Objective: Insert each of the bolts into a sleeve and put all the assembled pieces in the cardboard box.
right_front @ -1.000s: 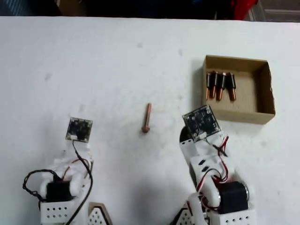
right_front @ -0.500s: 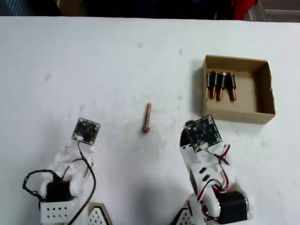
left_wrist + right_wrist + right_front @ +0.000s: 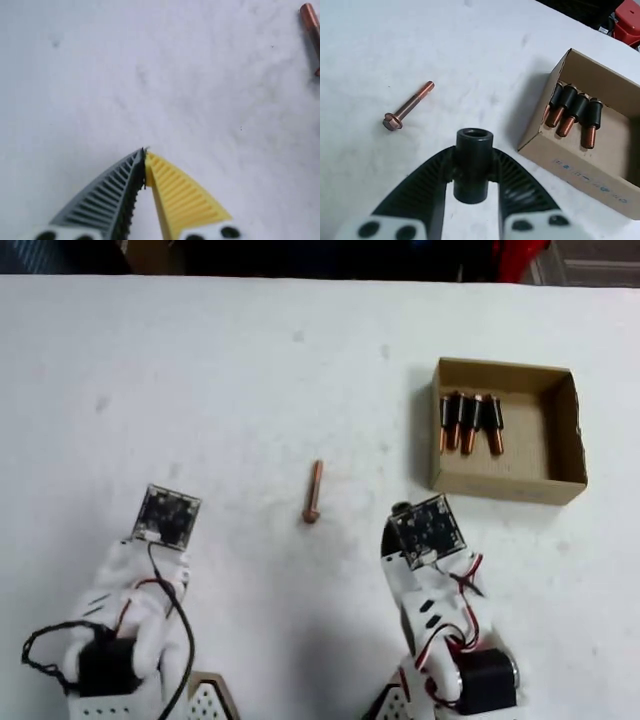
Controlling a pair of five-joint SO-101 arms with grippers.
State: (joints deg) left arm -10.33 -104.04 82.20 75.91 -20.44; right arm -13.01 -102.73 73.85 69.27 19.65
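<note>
Right tool (image 3: 473,156) clamps the black sleeve (image 3: 472,172) upright, bore up. Left tool (image 3: 145,159) is pinched together and empty over the bare surface (image 3: 100,75). The lone bolt (image 3: 314,492) lies flat at the centre of the high view, between the arms, untouched. Cardboard box (image 3: 500,485) sits upper right with four assembled pieces (image 3: 468,423) inside. Risks: the left tool must open first. The round bolt may roll or skid out of the pinch. The sleeve may twist in the grip under the push, and a misaligned bolt would jam at the rim.
</note>
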